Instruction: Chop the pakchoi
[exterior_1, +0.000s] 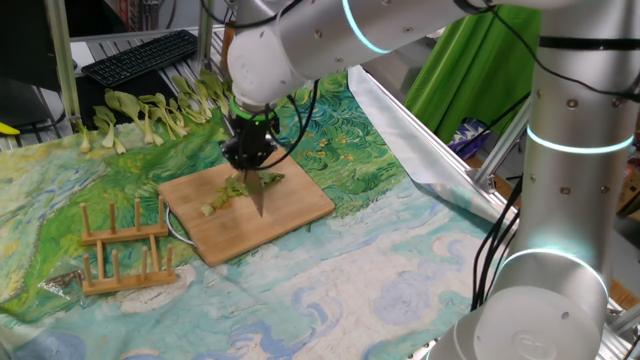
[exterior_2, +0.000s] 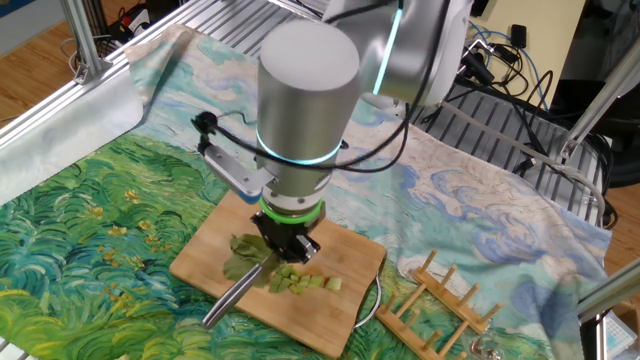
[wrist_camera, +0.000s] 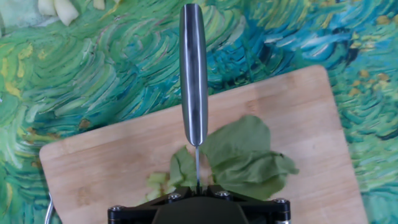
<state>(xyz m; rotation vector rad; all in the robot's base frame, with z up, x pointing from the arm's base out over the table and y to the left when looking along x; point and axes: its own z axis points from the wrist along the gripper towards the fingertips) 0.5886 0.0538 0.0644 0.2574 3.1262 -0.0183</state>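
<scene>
the claw (exterior_1: 250, 158) points straight down over the wooden cutting board (exterior_1: 300, 215), pressed together on the blade of a knife (wrist_camera: 193, 74), which runs edge-on above the greens. the pakchoi (exterior_2: 262, 260) lies near the middle of the board, leaves on one side, short cut stalk pieces (exterior_2: 305, 283) beside them. a wooden rack (exterior_1: 125, 250) stands near the board's end, and whole pakchoi (exterior_1: 160, 112) lie along the desk's far edge by the keyboard (exterior_1: 140, 55).

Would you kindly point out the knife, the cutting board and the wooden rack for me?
knife (wrist_camera: 193, 68): hand view, on the steel handle.
cutting board (exterior_1: 300, 205): one fixed view, on bare wood to the right of the blade.
wooden rack (exterior_1: 125, 255): one fixed view, on its base rail.
</scene>
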